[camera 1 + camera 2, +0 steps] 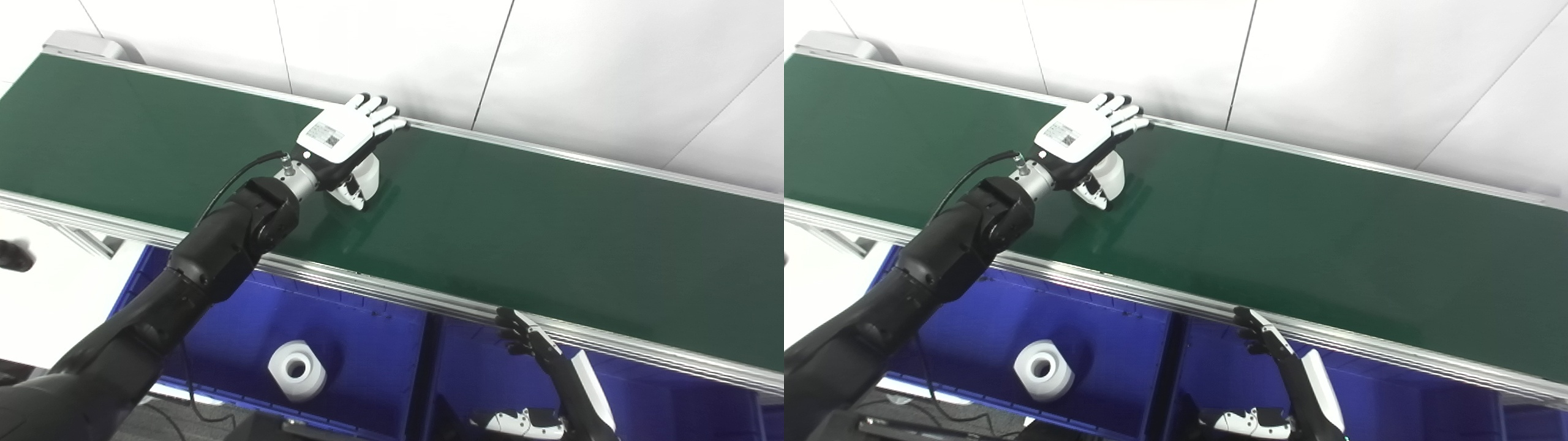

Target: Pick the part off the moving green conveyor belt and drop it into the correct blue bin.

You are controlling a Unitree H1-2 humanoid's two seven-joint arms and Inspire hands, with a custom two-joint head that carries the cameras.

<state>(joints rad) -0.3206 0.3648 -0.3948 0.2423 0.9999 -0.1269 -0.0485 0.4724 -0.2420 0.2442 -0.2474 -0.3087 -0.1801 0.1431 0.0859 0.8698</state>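
Upper centre of the frame, the left robot hand [340,138] arches over the white part [369,174], fingers spread, thumb beside it, not yet clamped; the right robot hand [520,334] idles open, well apart.

The conveyor belt [520,220] lies bare right of the left hand [343,144], whose palm probably covers the white part [369,174].

Factory-style sorting lab: green conveyor belt [520,208], blue bins [343,343], bare white wall panels [551,55].
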